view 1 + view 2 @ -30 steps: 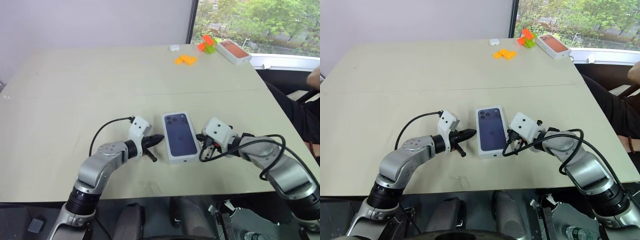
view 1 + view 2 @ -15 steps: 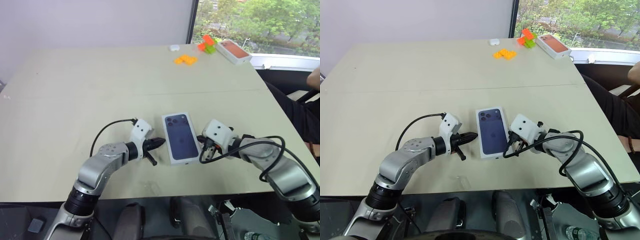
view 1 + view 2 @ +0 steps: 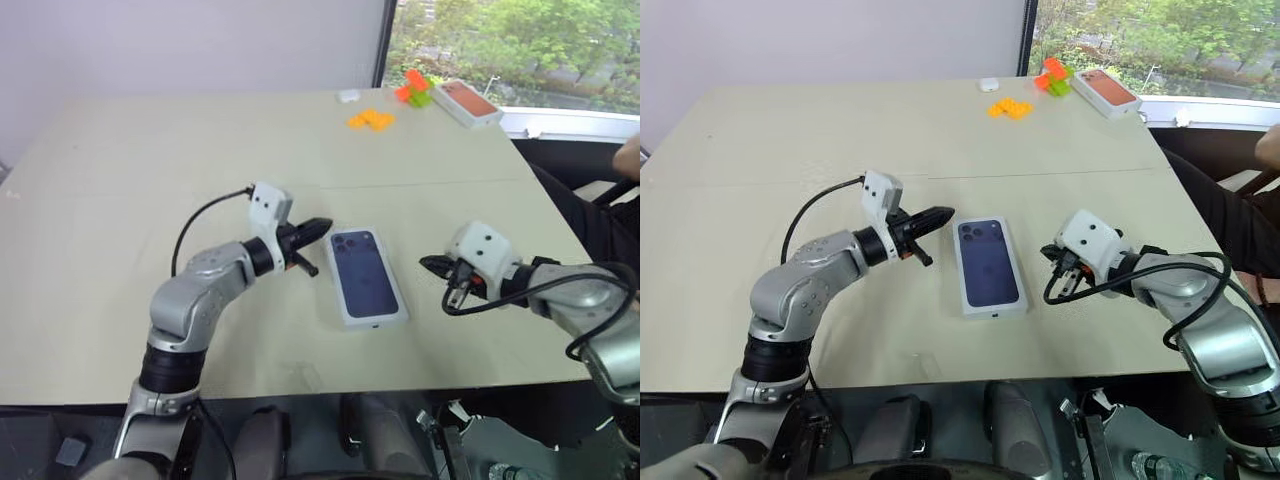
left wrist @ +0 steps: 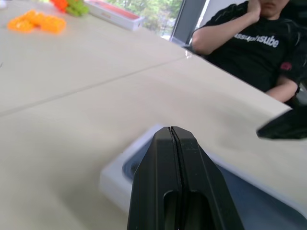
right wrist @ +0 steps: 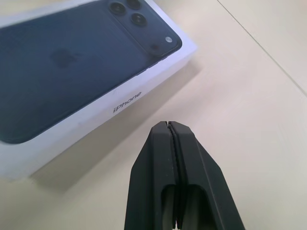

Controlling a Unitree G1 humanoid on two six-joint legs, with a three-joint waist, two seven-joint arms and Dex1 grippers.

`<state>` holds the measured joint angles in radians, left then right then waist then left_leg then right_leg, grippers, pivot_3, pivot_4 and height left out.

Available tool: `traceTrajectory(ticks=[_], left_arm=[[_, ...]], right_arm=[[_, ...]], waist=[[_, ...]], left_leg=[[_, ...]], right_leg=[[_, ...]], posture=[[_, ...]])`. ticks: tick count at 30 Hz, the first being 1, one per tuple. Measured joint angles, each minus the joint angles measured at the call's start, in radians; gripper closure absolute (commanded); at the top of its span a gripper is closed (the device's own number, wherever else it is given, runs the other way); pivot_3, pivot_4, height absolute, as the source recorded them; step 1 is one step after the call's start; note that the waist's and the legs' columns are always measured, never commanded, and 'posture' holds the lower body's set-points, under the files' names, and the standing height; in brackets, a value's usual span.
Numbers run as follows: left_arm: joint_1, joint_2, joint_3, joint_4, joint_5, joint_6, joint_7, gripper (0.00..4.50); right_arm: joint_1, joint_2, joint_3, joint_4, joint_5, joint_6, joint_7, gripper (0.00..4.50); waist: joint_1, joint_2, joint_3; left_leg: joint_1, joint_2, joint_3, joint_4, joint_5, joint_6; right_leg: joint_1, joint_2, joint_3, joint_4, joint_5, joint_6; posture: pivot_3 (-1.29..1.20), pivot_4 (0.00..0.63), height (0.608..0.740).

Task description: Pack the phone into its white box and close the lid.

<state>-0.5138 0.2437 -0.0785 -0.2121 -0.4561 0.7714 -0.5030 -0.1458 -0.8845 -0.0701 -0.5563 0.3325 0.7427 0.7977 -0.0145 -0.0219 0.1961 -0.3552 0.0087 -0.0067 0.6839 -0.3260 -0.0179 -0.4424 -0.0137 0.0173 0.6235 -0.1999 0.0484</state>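
Tabletop of pale beige laminate (image 3: pixel 150 180) carries the white rectangular cardboard lid printed with a dark blue phone (image 3: pixel 366 276), lying flat between our arms. We keep the left gripper (image 3: pixel 322 227) and the right gripper (image 3: pixel 428 264) pressed together, holding nothing, each just beside the lid.

Lid (image 3: pixel 366 276) between both hands, apart

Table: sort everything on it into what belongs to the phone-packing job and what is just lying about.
Job:
- lid, printed with a dark blue phone, sitting closed mid-table
- left gripper, shut, beside it
- right gripper, shut, on the other side

Lying about:
- orange blocks
- red and green blocks
- white box with orange-red top
- small white object
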Motion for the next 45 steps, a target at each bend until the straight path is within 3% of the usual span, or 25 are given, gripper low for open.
traceTrajectory(ticks=[3, 7, 18, 20, 23, 27, 32, 38, 45], left_arm=[[-0.042, 0.01, -0.092, 0.126, 0.103, -0.054, 0.007, 4.5], [-0.063, 0.007, -0.168, 0.218, 0.168, -0.061, -0.01, 4.5], [-0.073, 0.021, -0.194, 0.211, 0.214, 0.002, -0.028, 4.5], [-0.035, -0.017, -0.134, 0.208, 0.191, -0.029, -0.012, 4.5], [0.009, -0.077, 0.044, 0.168, 0.101, -0.082, 0.047, 4.5], [0.099, 0.065, 0.205, 0.034, 0.064, -0.129, 0.038, 4.5], [0.311, 0.232, 0.321, 0.05, 0.072, -0.172, -0.024, 4.5], [0.419, 0.313, 0.484, 0.077, 0.026, -0.216, -0.077, 4.5], [0.46, 0.336, 0.499, 0.102, 0.012, -0.23, -0.09, 4.5]], right_arm=[[0.068, -0.002, 0.026, -0.11, 0.06, 0.008, 0.051, 4.48], [0.069, 0.009, 0.155, -0.139, 0.018, 0.044, -0.005, 4.48], [0.034, 0.032, 0.247, -0.127, -0.036, 0.099, -0.086, 4.48], [0.042, 0.058, 0.227, -0.112, -0.039, 0.064, -0.104, 4.48], [-0.002, 0.146, 0.121, -0.05, -0.042, 0.023, -0.181, 4.48], [-0.028, 0.176, 0.014, 0.049, -0.09, -0.049, -0.27, 4.48], [0.002, 0.196, -0.06, 0.147, -0.082, -0.097, -0.266, 4.48], [-0.006, 0.216, -0.109, 0.21, 0.011, -0.101, -0.201, 4.48], [0.005, 0.216, -0.105, 0.23, 0.025, -0.137, -0.161, 4.48]], waist=[[0.001, 0.0, 0.0], [-0.001, 0.0, 0.0], [-0.001, -0.007, -0.007], [-0.003, -0.007, -0.007], [-0.005, -0.008, -0.005], [-0.005, -0.006, -0.007], [0.004, -0.005, -0.006], [0.001, -0.005, -0.006], [0.002, -0.005, -0.006]], left_leg=[[0.0, 0.001, -0.001, 0.0, 0.0, 0.0], [0.0, 0.001, 0.0, 0.0, 0.0, 0.0], [0.011, 0.002, -0.001, -0.001, 0.0, 0.0], [0.015, 0.003, -0.001, -0.001, 0.0, 0.0], [0.008, 0.004, -0.001, -0.001, 0.0, 0.0], [0.001, 0.004, 0.001, -0.004, 0.0, 0.0], [-0.001, 0.004, 0.001, -0.003, 0.0, 0.0], [0.001, 0.004, 0.001, -0.001, 0.0, 0.0], [0.001, 0.004, 0.002, -0.001, 0.0, 0.0]], right_leg=[[0.0, 0.002, -0.001, 0.0, 0.0, 0.0], [0.0, 0.001, 0.001, 0.0, 0.0, -0.001], [0.011, 0.002, -0.001, -0.002, -0.003, -0.004], [0.012, 0.002, -0.001, -0.005, -0.003, -0.004], [0.005, 0.002, 0.001, -0.004, 0.001, 0.001], [0.001, 0.003, 0.002, -0.004, 0.002, 0.001], [-0.006, 0.001, 0.001, -0.005, 0.003, -0.003], [-0.001, -0.003, 0.002, -0.008, 0.0, -0.002], [-0.002, -0.002, 0.001, -0.009, 0.0, -0.001]], posture=[[0.0, 0.15, 0.74], [0.0, 0.15, 0.74], [0.0, 0.15, 0.74], [0.0, 0.15, 0.74], [0.0, 0.15, 0.74], [0.0, 0.15, 0.74], [0.0, 0.15, 0.74], [0.0, 0.15, 0.74], [0.0, 0.15, 0.74]])
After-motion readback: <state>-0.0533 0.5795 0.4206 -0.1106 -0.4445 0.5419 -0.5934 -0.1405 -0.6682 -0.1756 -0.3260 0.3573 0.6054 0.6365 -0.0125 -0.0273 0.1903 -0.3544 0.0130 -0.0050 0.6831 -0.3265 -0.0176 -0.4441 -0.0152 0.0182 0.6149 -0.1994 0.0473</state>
